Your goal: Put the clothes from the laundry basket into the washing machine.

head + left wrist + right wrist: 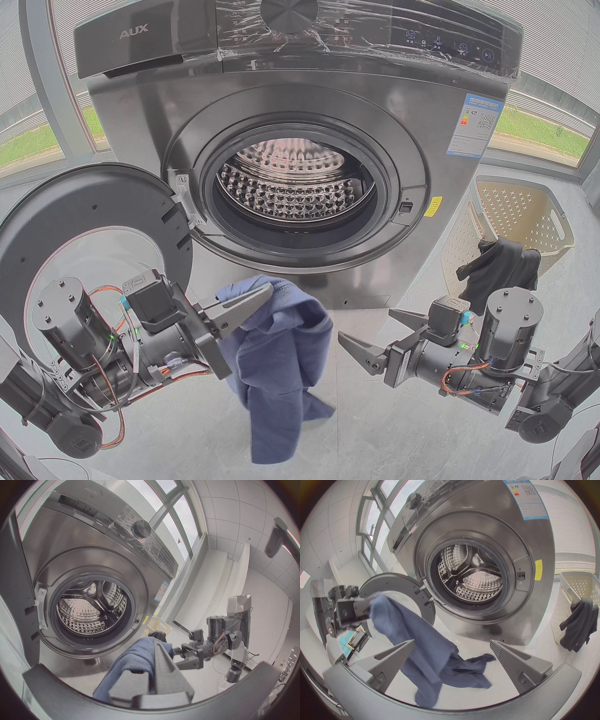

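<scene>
head view: left gripper [265, 294] is clamped on a blue garment [281, 369], held up in front of the washing machine [375, 106], just below its open porthole. the cloth hangs down in long folds. door [81, 206] is swung open to the left. right gripper [365, 325] is spread wide, holding nothing, just right of the cloth. laundry basket [531, 212] stands right of the machine, with a black garment [500, 265] draped over its rim.
left wrist view: fingers pinch the blue cloth, shiny drum [90, 608] beyond.
right wrist view: wide jaws, blue cloth hanging beyond them, black garment on the basket edge.
</scene>
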